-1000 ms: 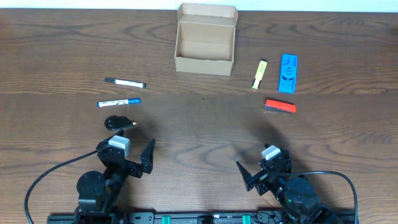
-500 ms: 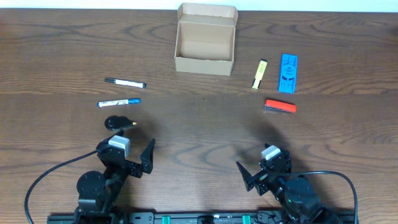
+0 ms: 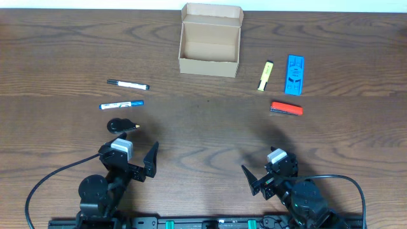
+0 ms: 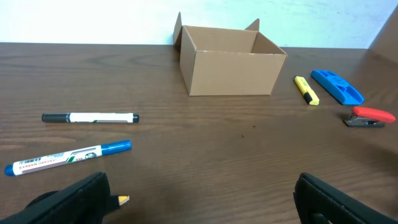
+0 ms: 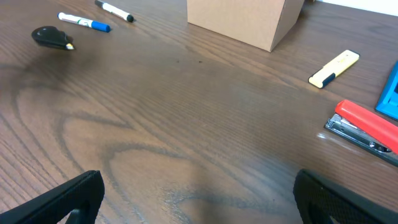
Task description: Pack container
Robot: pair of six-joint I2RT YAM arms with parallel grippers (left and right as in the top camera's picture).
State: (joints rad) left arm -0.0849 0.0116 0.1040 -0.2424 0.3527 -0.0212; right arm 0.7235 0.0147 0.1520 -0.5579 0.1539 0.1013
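The container (image 3: 208, 65), a tan cardboard box with its flap lid open, stands empty at the back middle. It also shows in the left wrist view (image 4: 230, 71) and the right wrist view (image 5: 239, 18). My left gripper (image 3: 131, 157) is open and empty near the front left edge, with bare table between its fingers (image 4: 199, 193). My right gripper (image 3: 270, 173) is open and empty at the front right (image 5: 199, 193). Both are far from the container.
On the left lie a black-capped white marker (image 3: 127, 84), a blue marker (image 3: 121, 104) and a black yellow-tipped object (image 3: 121, 126) just ahead of my left gripper. On the right lie a yellow highlighter (image 3: 265, 75), a blue item (image 3: 294, 74) and a red stapler (image 3: 287, 109).
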